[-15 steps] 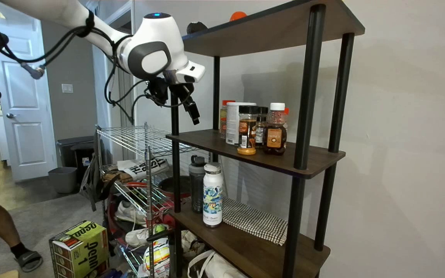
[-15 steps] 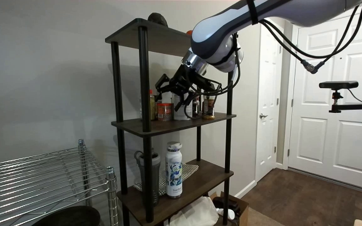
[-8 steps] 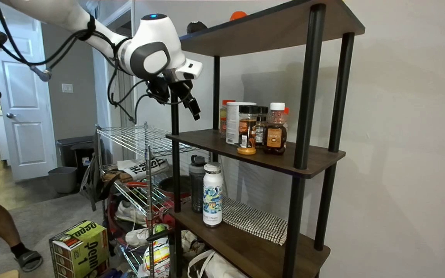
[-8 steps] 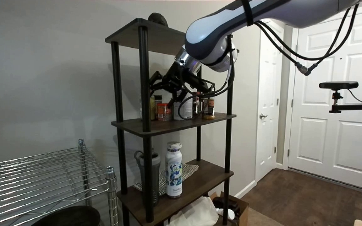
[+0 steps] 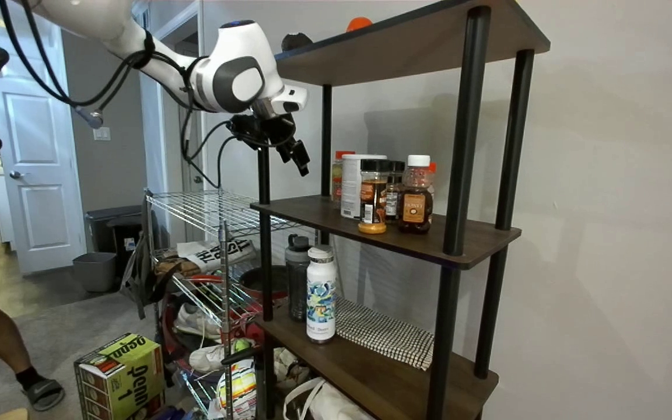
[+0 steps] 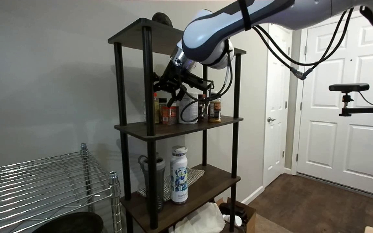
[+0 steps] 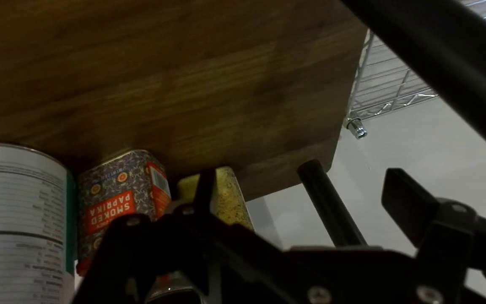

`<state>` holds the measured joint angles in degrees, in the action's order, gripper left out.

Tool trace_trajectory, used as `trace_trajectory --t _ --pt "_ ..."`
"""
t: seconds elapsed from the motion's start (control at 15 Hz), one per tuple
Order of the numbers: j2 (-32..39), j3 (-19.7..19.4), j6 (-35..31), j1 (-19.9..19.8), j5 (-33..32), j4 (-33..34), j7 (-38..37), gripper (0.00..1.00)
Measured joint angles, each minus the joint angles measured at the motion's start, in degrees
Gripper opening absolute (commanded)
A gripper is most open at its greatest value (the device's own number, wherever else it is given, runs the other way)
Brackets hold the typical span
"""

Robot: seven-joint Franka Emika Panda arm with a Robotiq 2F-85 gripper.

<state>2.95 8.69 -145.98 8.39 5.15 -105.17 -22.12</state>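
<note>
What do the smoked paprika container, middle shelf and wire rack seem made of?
Smoked paprika container: likely printed metal, semi-gloss, given its thin shiny rim.
Middle shelf: satin wood or wood-look laminate; grain streaks show.
Wire rack: shiny, probably chromed metal, from glints along its bars.

The tin [image 7: 118,190] reads "SMOKED PAPRIKA", the white-capped bottle [image 5: 416,199] "HONEY", the yellow-green box [image 5: 120,378] "Penn".

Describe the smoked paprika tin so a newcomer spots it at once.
Go to the dark shelving unit, second shelf from the top. There, in the wrist view, the paprika tin stands between a large white can and a container of yellow seasoning. It alone bears a red SMOKED PAPRIKA panel on a patterned face, and it is shorter than both.
</note>
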Motion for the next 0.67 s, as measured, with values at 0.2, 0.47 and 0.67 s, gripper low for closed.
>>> trace_trajectory --t 0.2,0.47,0.67 --pt "3.1 0.0 4.2 0.6 -4.3 4.6 -2.3 1.00" --pt "7.3 -0.4 6.5 1.8 -6.1 10.8 -3.4 1.00" --pt "9.7 -0.7 6.5 3.4 -6.1 13.5 -5.6 1.00"
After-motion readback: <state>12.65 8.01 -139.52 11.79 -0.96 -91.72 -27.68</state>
